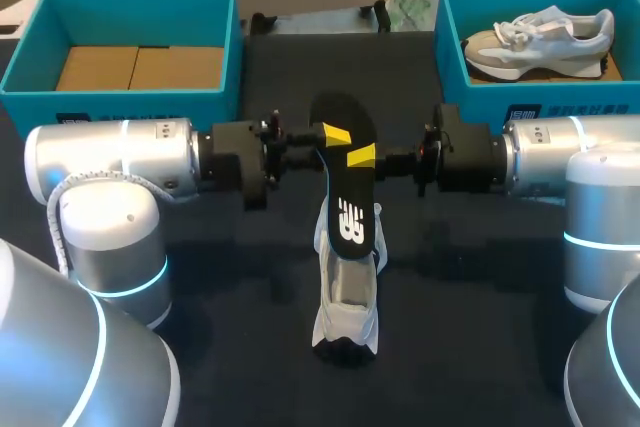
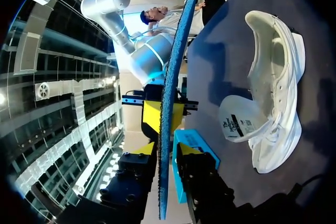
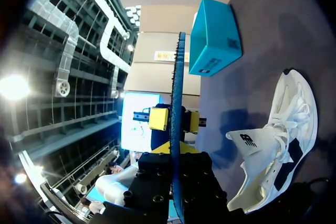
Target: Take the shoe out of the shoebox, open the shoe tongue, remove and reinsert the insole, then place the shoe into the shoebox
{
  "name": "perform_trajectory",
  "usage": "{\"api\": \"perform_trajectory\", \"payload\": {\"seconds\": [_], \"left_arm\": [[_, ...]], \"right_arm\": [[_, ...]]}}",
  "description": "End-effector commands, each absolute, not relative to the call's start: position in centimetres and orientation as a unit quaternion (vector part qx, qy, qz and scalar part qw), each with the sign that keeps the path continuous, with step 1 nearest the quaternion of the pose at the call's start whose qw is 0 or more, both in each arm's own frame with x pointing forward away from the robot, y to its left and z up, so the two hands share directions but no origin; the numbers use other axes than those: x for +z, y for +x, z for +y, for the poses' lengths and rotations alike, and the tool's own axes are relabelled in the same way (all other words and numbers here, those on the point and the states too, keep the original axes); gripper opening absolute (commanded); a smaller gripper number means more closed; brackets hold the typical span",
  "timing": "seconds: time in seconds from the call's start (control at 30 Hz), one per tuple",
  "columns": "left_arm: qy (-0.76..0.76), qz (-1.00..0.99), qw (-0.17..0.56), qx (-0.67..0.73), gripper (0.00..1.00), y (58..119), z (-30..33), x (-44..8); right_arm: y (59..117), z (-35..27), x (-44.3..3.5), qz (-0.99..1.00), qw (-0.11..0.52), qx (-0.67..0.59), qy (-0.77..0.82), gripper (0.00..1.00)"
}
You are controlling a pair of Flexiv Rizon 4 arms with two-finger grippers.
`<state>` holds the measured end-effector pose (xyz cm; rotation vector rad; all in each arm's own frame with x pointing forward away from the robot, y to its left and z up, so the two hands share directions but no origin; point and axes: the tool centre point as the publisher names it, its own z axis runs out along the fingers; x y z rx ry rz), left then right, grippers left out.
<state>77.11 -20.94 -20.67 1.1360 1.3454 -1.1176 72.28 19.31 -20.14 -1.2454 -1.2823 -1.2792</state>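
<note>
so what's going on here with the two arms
The right arm grips the black insole above the table, the left pincer still closing on it and the right pincer shut on it. The white shoe lies on the table just below, tongue pulled open. A second shoe sits in the right shoebox; the left shoebox holds no shoe.

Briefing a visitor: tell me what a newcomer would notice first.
The black insole, pinched mid-table by the right arm's fingers as the left arm's fingers close on it, above a white shoe. Behind, the right teal shoebox holds a grey sneaker; the left shoebox shows bare cardboard.
</note>
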Motion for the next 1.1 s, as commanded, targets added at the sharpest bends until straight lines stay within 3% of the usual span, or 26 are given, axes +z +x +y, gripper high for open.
{"api": "perform_trajectory", "payload": {"seconds": [0.03, 0.23, 0.33, 0.43, 0.6, 0.7, 0.73, 0.77, 0.8, 0.83, 1.1], "left_arm": [[0.472, 0.557, 0.505, -0.461, 0.25, 77.1, -21.2, -20.7], [0.473, 0.556, 0.508, -0.456, 0.23, 77.1, -21.2, -20.7], [0.473, 0.558, 0.509, -0.455, 0.18, 77.2, -21.3, -20.7], [0.472, 0.559, 0.510, -0.453, 0.00, 77.2, -21.3, -20.8], [0.473, 0.559, 0.510, -0.452, 0.00, 77.3, -21.3, -20.8], [0.474, 0.557, 0.512, -0.451, 0.00, 77.3, -21.3, -20.8], [0.474, 0.556, 0.512, -0.451, 0.00, 77.3, -21.2, -20.7], [0.475, 0.556, 0.513, -0.451, 0.00, 77.2, -21.2, -20.6], [0.475, 0.555, 0.513, -0.451, 0.00, 77.2, -21.1, -20.6], [0.475, 0.555, 0.513, -0.450, 0.00, 77.1, -21.1, -20.5], [0.479, 0.559, 0.491, -0.466, 0.00, 76.6, -20.2, -20.4]], "right_arm": [[72.2, 19.5, -20.2, -0.519, 0.453, -0.520, -0.506, 0.00], [72.2, 19.5, -20.2, -0.519, 0.453, -0.520, -0.506, 0.00], [72.2, 19.5, -20.2, -0.519, 0.453, -0.520, -0.506, 0.00], [72.2, 19.5, -20.2, -0.519, 0.453, -0.520, -0.506, 0.00], [72.2, 19.5, -20.2, -0.519, 0.453, -0.520, -0.506, 0.00], [72.2, 19.5, -20.2, -0.519, 0.453, -0.520, -0.506, 0.11], [72.2, 19.5, -20.2, -0.521, 0.453, -0.521, -0.502, 0.19], [72.2, 19.4, -20.2, -0.526, 0.454, -0.522, -0.495, 0.42], [72.2, 19.4, -20.1, -0.531, 0.451, -0.525, -0.488, 0.88], [72.2, 19.4, -20.0, -0.537, 0.448, -0.526, -0.484, 1.00], [72.1, 17.6, -19.5, -0.622, 0.368, -0.547, -0.422, 1.00]]}}
